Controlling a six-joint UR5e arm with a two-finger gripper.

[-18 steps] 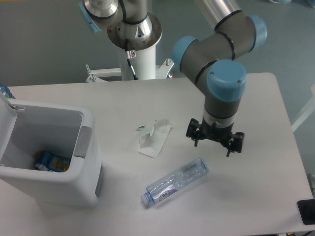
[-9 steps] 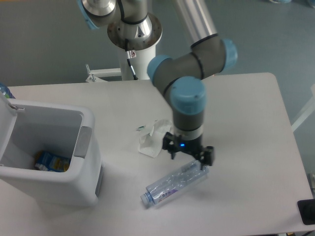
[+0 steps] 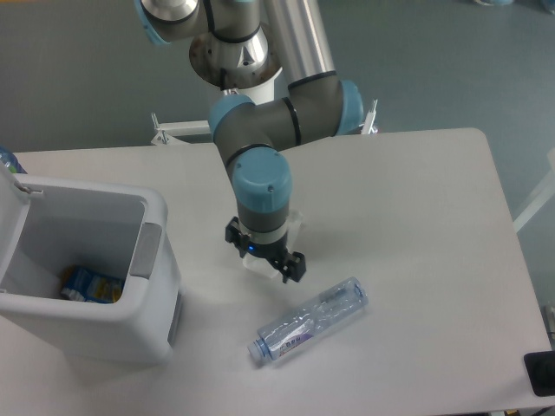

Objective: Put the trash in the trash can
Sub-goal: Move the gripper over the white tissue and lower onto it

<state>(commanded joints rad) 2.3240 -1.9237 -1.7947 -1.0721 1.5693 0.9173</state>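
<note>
My gripper (image 3: 264, 253) hangs directly over the crumpled white wrapper (image 3: 297, 227), its two fingers spread apart on either side of it, open. The arm hides most of the wrapper; only its edges show. I cannot tell whether the fingers touch it. The clear crushed bottle (image 3: 312, 321) with a bluish label lies on its side on the table, just below and to the right of the gripper. The white trash can (image 3: 152, 269) stands at the left with its lid up.
A blue and yellow packet (image 3: 88, 284) lies at the bottom of the trash can. The robot's base column (image 3: 247, 78) stands at the back edge of the table. A dark object (image 3: 542, 373) sits at the table's right front corner.
The arm has swung left from the right side of the table, passing the bottle, and now holds the gripper over the wrapper. Bottle and trash can have not moved.
</note>
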